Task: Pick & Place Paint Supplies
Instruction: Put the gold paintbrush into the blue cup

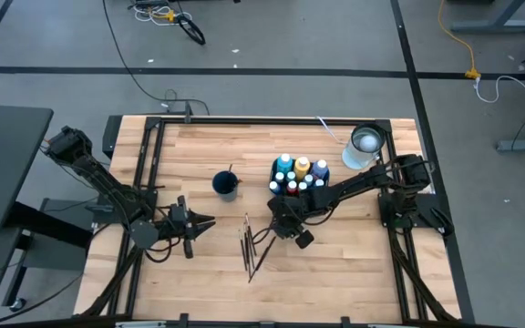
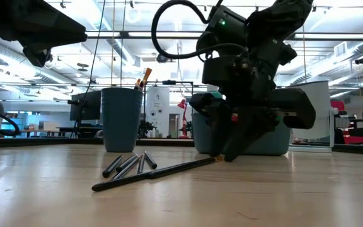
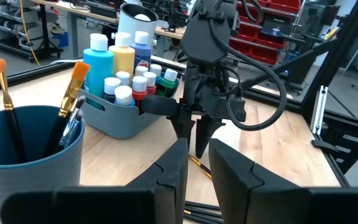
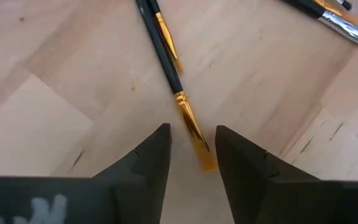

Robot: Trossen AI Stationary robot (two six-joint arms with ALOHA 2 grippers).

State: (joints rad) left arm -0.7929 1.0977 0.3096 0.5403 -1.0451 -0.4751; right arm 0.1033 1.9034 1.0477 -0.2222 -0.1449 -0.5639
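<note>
Paintbrushes [image 1: 249, 244] lie loose on the table [image 1: 354, 264], beside and just below your right gripper [image 1: 275, 227] in the high view; the bottle caddy [image 1: 297, 175] sits behind it, and your left gripper [image 1: 206, 221] waits well apart. Low view: your right gripper descends onto one brush's tip [image 2: 216, 158]. Left wrist view: your left gripper's fingers [image 3: 169, 171] stand slightly parted, holding nothing, with the cup [image 3: 27, 155] beside them. Right wrist view: your right gripper's fingers [image 4: 151, 155] stand apart, straddling the orange bristles [image 4: 197, 140], not yet closed on them.
</note>
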